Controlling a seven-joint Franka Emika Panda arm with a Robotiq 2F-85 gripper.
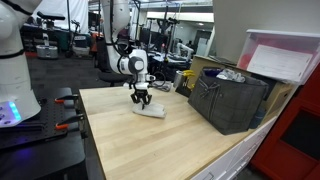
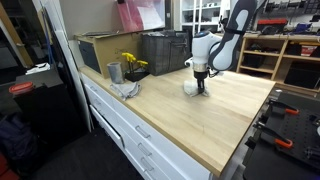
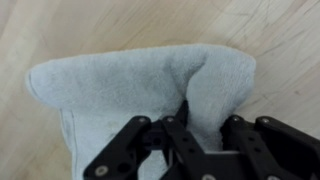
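Closest to the lens in the wrist view, the black gripper (image 3: 205, 130) fills the lower edge, its two fingers drawn close together and pinching a raised ridge of a pale grey towel (image 3: 120, 85). Left of the gripper the towel lies flat as a broad folded pad with a rounded corner. At the gripper the cloth is bunched into a crease. Right of the gripper only a short flap remains before the bare wood of the desk (image 3: 290, 40). In both exterior views the towel (image 1: 152, 111) (image 2: 189, 87) sits directly beneath the gripper (image 1: 143, 99) (image 2: 201, 89), flat on the desk (image 1: 150, 150) (image 2: 200, 130). In an exterior view a metal cup (image 2: 114, 72) stands well apart from the gripper on its left, and in an exterior view a dark crate (image 1: 232, 100) stands well apart on its right. The towel's long axis seems to run side to side, across the line of the gripper's fingers. Its rounded folded edge points away from the gripper, and the near end is hidden under the gripper, so the full length cannot be judged. The grip looks risky because it sits right of the towel's middle and may hold only the top layer. If raised, the folds could fall open, the heavier left part could sag and drag on the desk, or the thin pinch of cloth could slip free.
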